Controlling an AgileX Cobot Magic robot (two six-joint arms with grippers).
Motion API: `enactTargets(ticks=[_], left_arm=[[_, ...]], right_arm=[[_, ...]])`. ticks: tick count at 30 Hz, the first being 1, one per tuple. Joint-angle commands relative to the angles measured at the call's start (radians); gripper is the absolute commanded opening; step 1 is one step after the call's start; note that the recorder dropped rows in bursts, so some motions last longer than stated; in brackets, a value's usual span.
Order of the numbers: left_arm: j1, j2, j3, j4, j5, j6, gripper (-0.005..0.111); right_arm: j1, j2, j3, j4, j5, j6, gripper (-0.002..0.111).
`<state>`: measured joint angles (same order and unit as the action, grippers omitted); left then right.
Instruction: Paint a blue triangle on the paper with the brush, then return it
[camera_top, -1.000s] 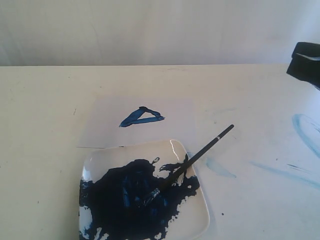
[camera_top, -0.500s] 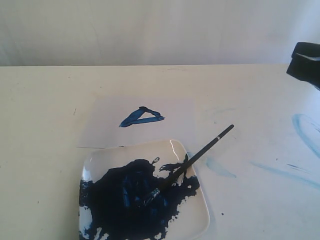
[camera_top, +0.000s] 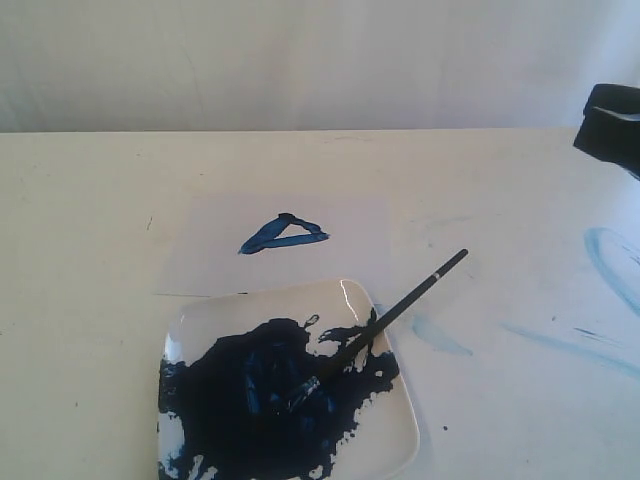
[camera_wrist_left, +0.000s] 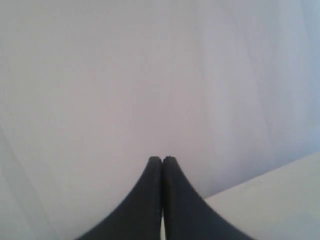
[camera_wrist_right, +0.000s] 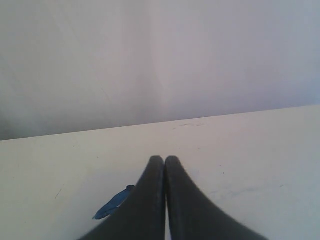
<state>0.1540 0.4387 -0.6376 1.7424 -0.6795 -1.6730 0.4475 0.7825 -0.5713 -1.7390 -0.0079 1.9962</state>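
Brush (camera_top: 400, 305) lies on plate (camera_top: 392, 440), lower centre of ext view. Bristles sit in the paint puddle (camera_top: 250, 400), handle runs up-right, tail end hangs past the plate's right rim over the table (camera_top: 80, 200). Handling, my guess: light, stiff, thin round handle, prob rolls or slips in a pinch. Bristle end is wet and soft, so don't grab there. Best hold imo is the bare handle between the rim and the pale ring (camera_top: 437, 275), where it overhangs w/ clearance under it. Plate is glossy and could skate if nudged. Paper (camera_top: 200, 250) is thin and would shift if dragged. Triangle (camera_top: 283, 234) sits on paper just above plate, centre-left, and looks complete, so task reads as done. R gripper (camera_wrist_right: 164, 160): jaws pressed together, empty, up off the table, aimed at the far edge. Ext view shows only a black chunk of R arm (camera_top: 612, 125) at upper right edge, well apart from brush. L gripper (camera_wrist_left: 162, 160): jaws closed, empty, facing plain wall, not in ext view.
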Motion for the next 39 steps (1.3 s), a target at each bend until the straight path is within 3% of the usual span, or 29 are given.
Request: enactTargets(ticks=[1,15,20,23,34,39], left_arm=[[-0.004,-0.107,0.001,0.002,-0.007,-0.001,0.000],[-0.004,-0.418,0.001,0.002,-0.017,-0.068,0.000],[-0.004,-0.439,0.001,0.002,0.014,-0.265,0.000],[-0.004,-0.439,0.011,0.002,0.112,-0.447,0.000],[-0.007,-0.439,0.224,-0.973,0.621,-0.447,0.000],[-0.007,-0.439,0.288,-1.302,1.075,-0.447,0.000]], right_arm=[[-0.001,-0.005,0.003,-0.005,0.002,-0.009,0.000],[-0.001,-0.005,0.003,-0.005,0.002,-0.009,0.000],[-0.001,-0.005,0.003,-0.005,0.002,-0.009,0.000],[-0.001,-0.005,0.003,-0.005,0.002,-0.009,0.000],[-0.001,-0.005,0.003,-0.005,0.002,-0.009,0.000],[-0.001,-0.005,0.003,-0.005,0.002,-0.009,0.000]])
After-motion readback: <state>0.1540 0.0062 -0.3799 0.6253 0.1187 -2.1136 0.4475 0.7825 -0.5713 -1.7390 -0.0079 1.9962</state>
